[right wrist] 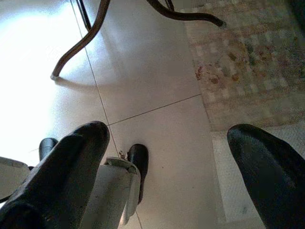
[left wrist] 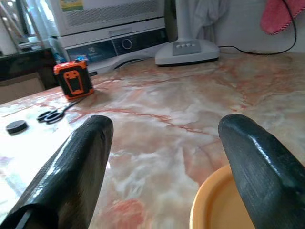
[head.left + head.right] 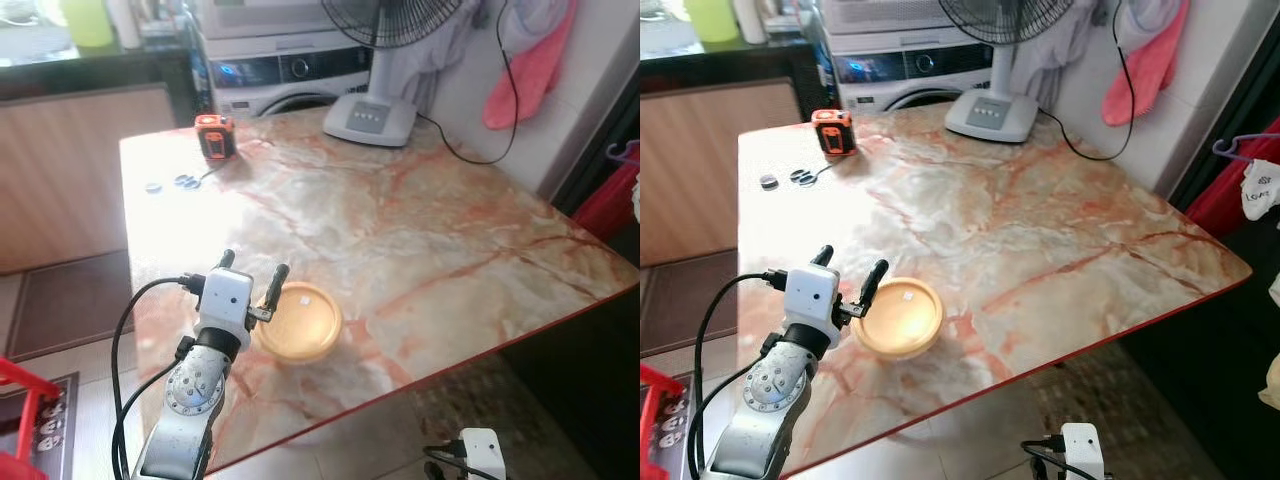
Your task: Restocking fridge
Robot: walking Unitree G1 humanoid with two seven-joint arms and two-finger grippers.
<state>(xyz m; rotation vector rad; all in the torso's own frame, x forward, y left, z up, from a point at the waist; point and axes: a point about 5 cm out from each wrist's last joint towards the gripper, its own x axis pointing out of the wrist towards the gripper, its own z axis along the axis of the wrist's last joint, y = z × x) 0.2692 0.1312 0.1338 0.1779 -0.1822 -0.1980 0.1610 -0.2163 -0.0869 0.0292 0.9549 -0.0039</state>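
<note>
One round orange bowl (image 3: 297, 321) sits mouth-up beside the left gripper (image 3: 252, 270), jaws spread.

No text is legible: the washing machine (image 2: 114, 45) at the far edge carries a small brand mark, too blurred to read.

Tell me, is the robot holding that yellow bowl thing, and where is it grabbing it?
No, nothing is held. The left gripper is open beside the yellow lidded container, and the right gripper hangs open over the floor.
</note>
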